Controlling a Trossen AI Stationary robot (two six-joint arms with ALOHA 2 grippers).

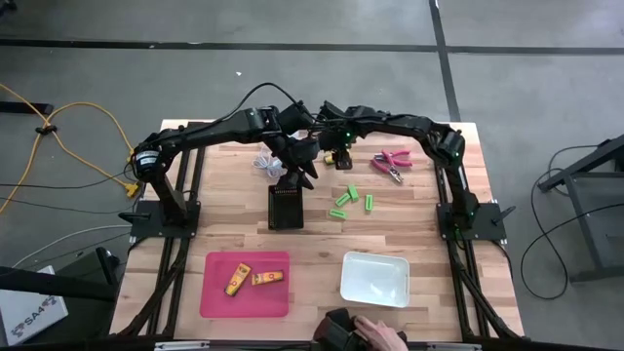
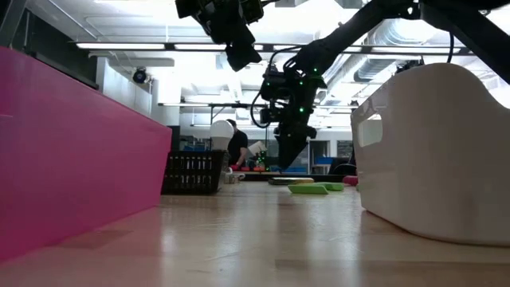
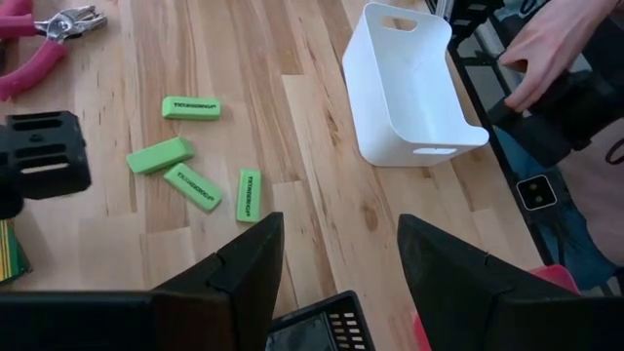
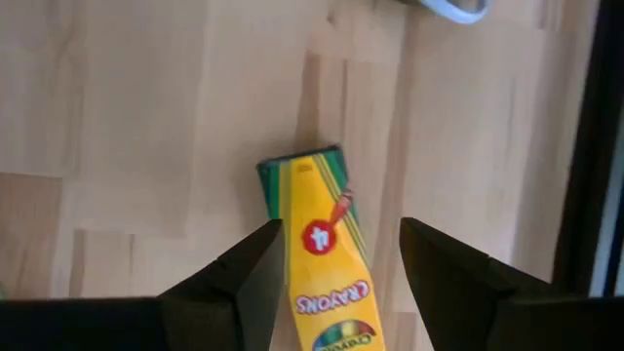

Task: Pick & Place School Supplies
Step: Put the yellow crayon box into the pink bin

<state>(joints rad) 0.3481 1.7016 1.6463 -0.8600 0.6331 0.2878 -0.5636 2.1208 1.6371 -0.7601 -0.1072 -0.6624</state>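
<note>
My right gripper [image 1: 334, 156] [image 4: 341, 234] points steeply down at the table's far middle, part open above a yellow crayon box [image 4: 327, 263]. My left gripper [image 1: 297, 161] [image 3: 341, 263] hangs open and empty over a black ribbed box [image 1: 286, 207]. Several green oblong pieces [image 1: 353, 199] [image 3: 192, 186] lie flat on the wood right of that box. A pink-handled tool [image 1: 392, 163] [image 3: 39, 49] lies beyond them. Two more yellow-orange boxes [image 1: 252, 281] lie in the pink tray [image 1: 219, 292] at the near left. My right gripper does not hold the crayon box yet; its two fingers are part open over it. The fingers come from above, pointing steeply down. The box's green far end [image 4: 302, 168] lies on the table past the fingertips.
A white bin [image 1: 374, 279] [image 3: 409, 88] stands at the near right. A coiled white cord [image 1: 265, 163] lies behind the black box. A person's hand [image 3: 556, 39] shows past the near edge by the bin. Both arms crowd the far middle.
</note>
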